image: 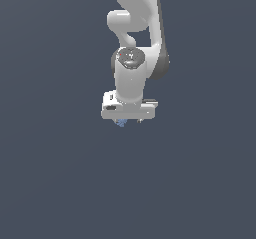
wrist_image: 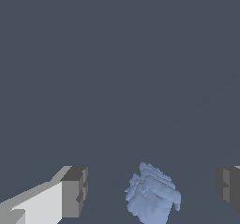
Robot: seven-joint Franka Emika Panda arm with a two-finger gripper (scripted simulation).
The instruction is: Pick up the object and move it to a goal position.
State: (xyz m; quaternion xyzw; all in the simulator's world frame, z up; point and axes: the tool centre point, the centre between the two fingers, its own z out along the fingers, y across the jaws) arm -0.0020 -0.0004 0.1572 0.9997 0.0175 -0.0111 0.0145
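Observation:
The object is a small light-blue bumpy lump. In the wrist view it lies between my two fingers, with a gap on each side, touching neither. My gripper is open; one grey fingertip stands on one side and the other at the frame's edge. In the exterior view the white gripper hangs straight down from the arm, and only a speck of the object shows under its body, toward the exterior view's left.
A plain dark blue-grey surface fills both views. The white arm rises above the gripper. No other objects show.

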